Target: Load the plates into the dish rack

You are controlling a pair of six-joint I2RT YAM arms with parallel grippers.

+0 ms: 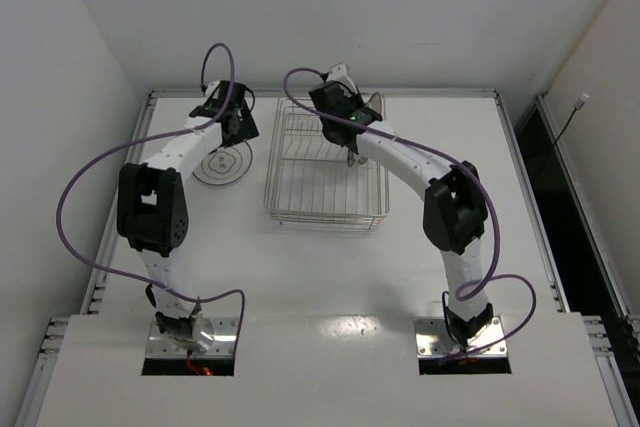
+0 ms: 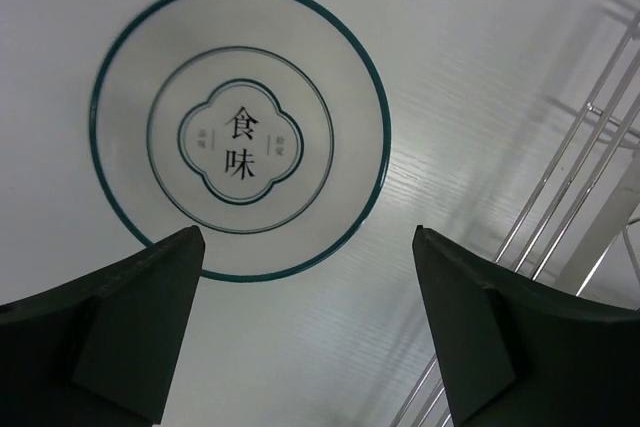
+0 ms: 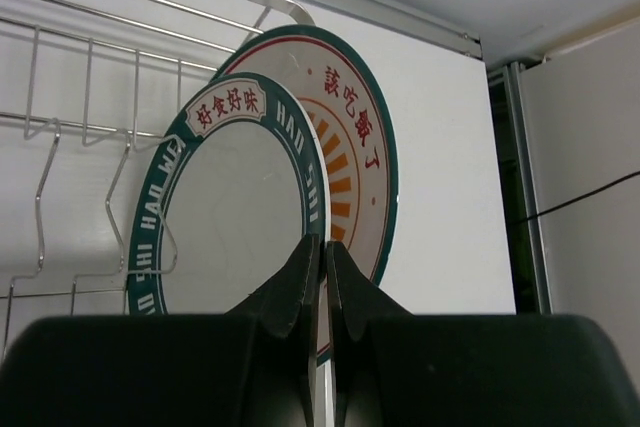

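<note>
The right gripper (image 3: 322,244) is pinched almost fully shut, its 2 dark fingers (image 3: 285,297) clamped on the right-hand rim, as the wrist camera sees it, of the dark-rimmed plate (image 3: 230,217), with only the thickness of that rim between them. This plate stands on edge, its pale face and lettered band turned toward the wrist camera and its top leaning slightly to the right in that view. Directly behind it, face to back and overlapping, stands the striped plate (image 3: 355,147), also on edge, with orange rays and red characters showing past the front plate's rim. Both are at the far right part of the dish rack (image 1: 320,187), close to the far edge of the tabletop (image 1: 300,277) near its middle. There is 1 rack; its wire dividers stand upright, and its longer side appears to run from near to far. The left gripper (image 2: 307,237) is spread wide and holds nothing, hanging above the table with its 2 fingers apart over the near rim of the ringed plate (image 2: 240,67). That plate lies flat, face up, on the tabletop just left of the rack, toward the far left corner, and outside the wires. In all there are 3 plates: 2 upright in the rack and 1 flat on the table.
</note>
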